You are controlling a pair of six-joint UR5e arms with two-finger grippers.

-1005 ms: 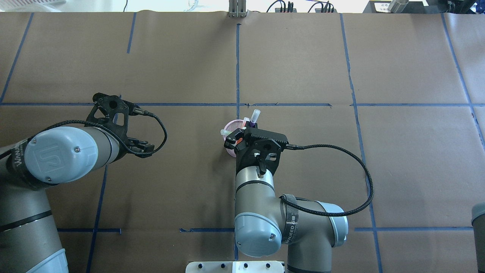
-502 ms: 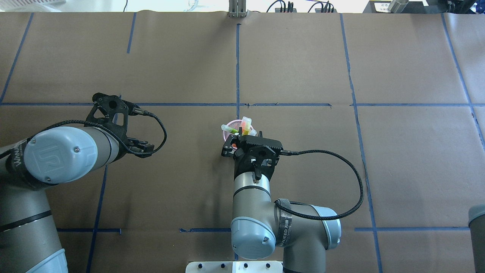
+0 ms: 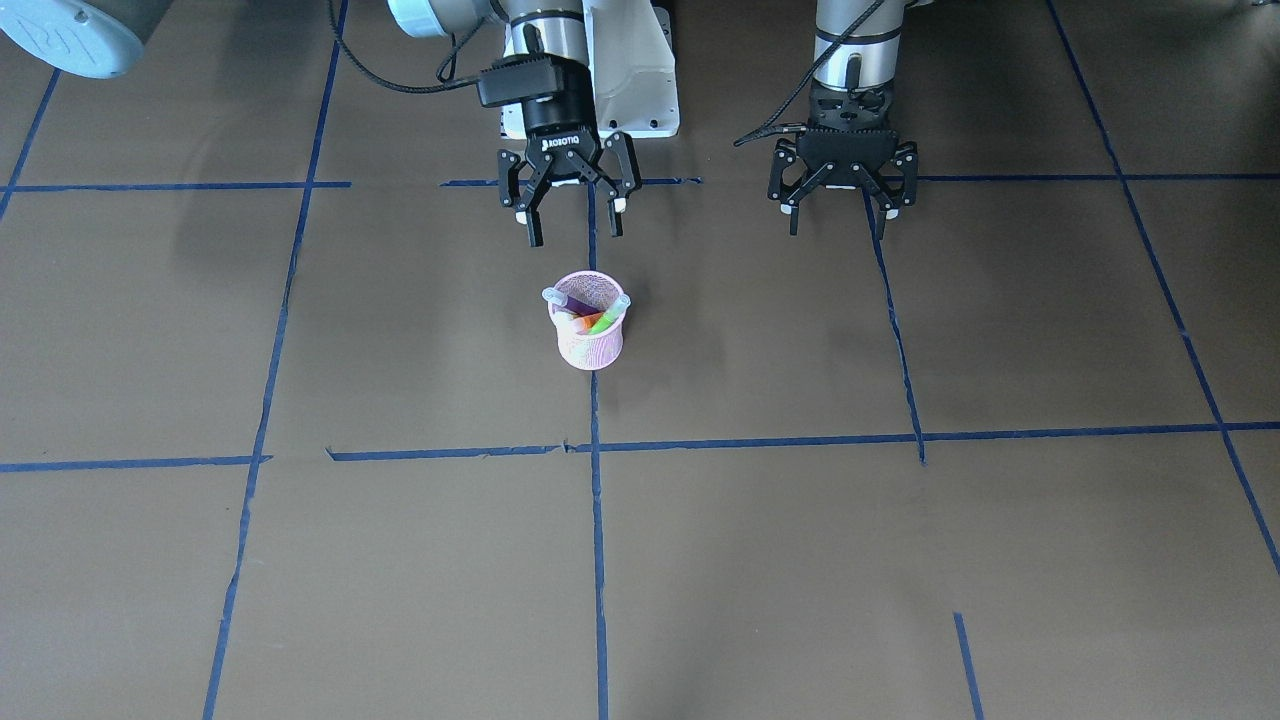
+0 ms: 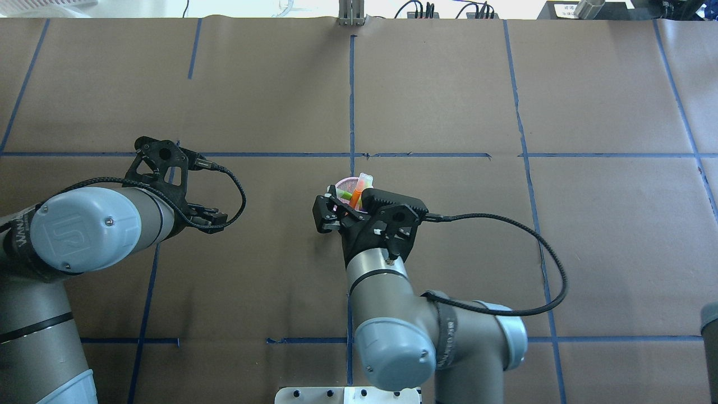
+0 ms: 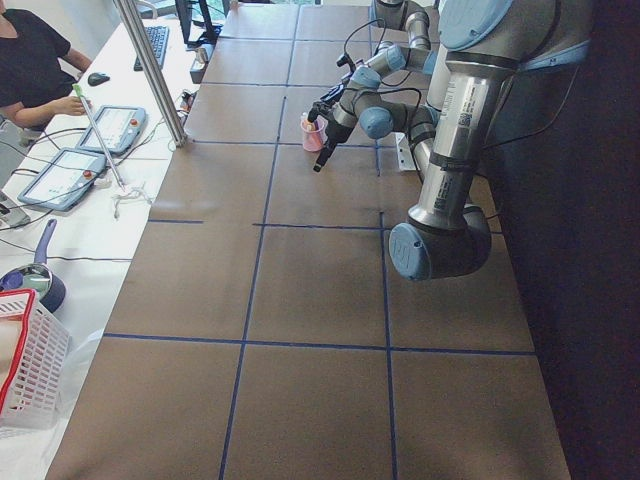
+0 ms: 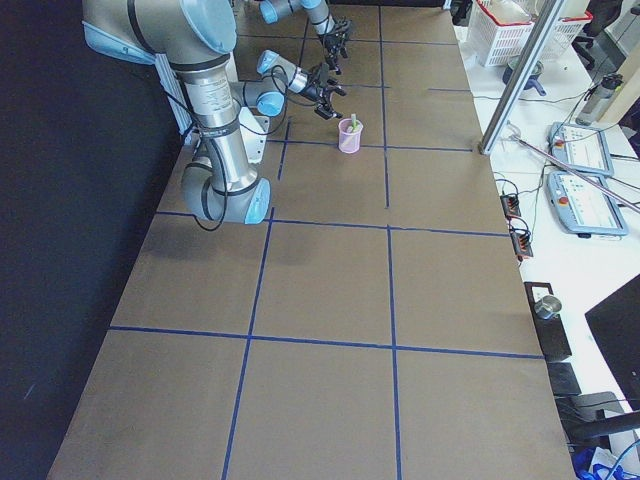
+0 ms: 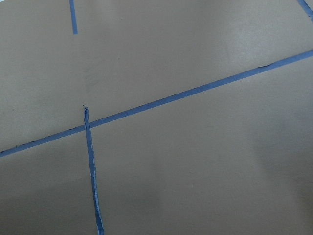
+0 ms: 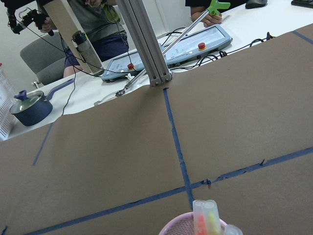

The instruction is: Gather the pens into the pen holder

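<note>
The pink mesh pen holder [image 3: 590,345] stands upright near the table's middle, on a blue tape line. The orange pen [image 3: 588,322], the green pen [image 3: 604,319] and the purple pen [image 3: 571,310] stand in it, with pale caps above the rim. It also shows in the overhead view [image 4: 343,183] and at the bottom of the right wrist view [image 8: 178,226]. My right gripper [image 3: 573,235] is open and empty, just on the robot's side of the holder and above it. My left gripper [image 3: 838,230] is open and empty, well off to the side.
An aluminium post [image 8: 146,44] stands at the table's far edge. Behind it lie teach pendants [image 8: 171,46], cables and a blue pot [image 8: 29,105], with seated operators. A grey cylinder [image 4: 709,322] sits at the right edge.
My right gripper was over the holder with a pen between its fingers. It has let go, drawn back toward the robot and shifted left. The left arm has barely moved.
</note>
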